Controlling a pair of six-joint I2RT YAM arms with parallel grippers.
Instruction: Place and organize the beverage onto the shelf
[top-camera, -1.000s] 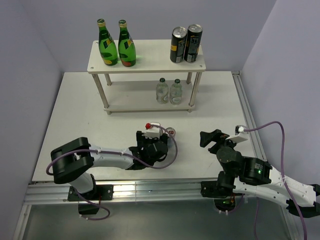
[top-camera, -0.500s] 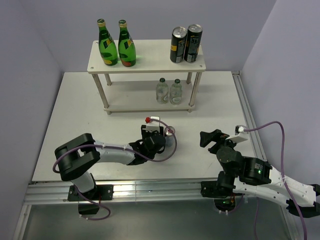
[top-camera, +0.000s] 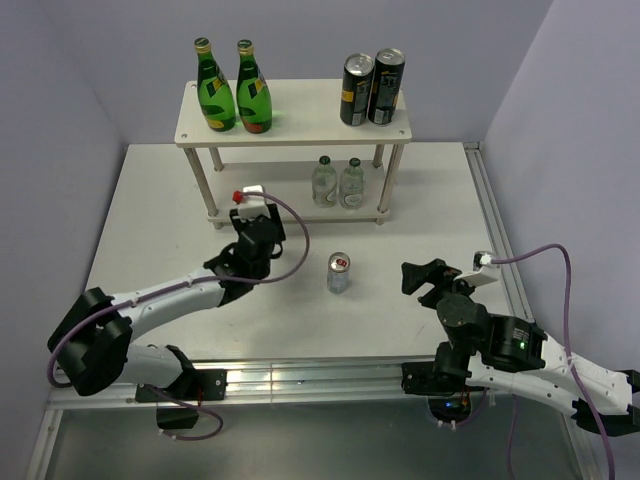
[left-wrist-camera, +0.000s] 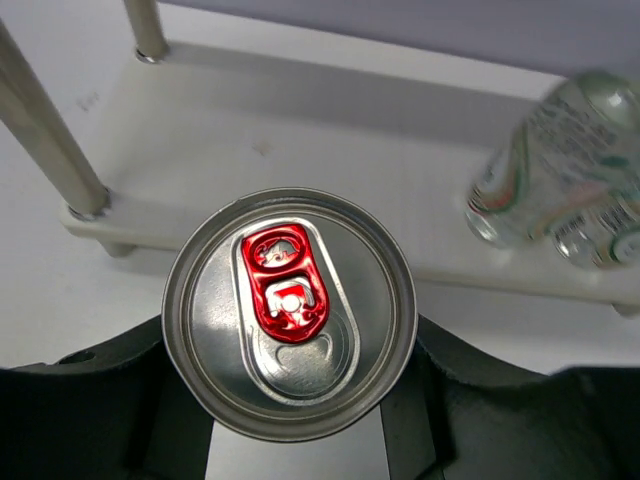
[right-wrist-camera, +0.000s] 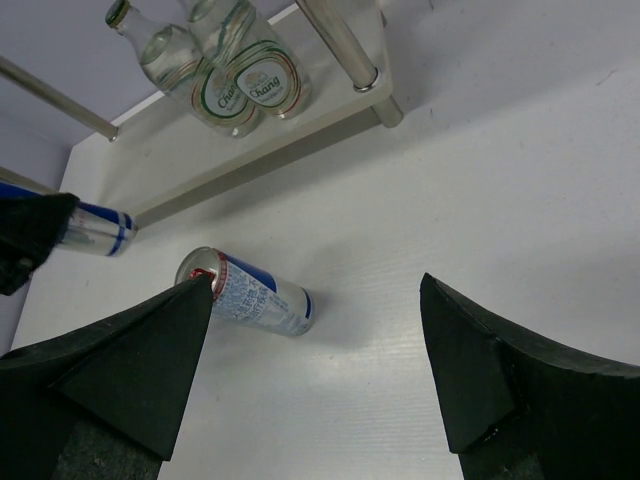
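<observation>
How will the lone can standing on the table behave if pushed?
The can looks slim and upright, so a high push would probably tip it. Once down, its round wall would likely roll. The glossy metal may prove slippery to grip.

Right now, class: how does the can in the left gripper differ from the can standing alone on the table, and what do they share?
The held can is clamped in the left gripper; the free can stands untouched. The held can is close in front of the lower board of the shelf; the free can is farther out on the table. Both have silver tops with red tabs.
</observation>
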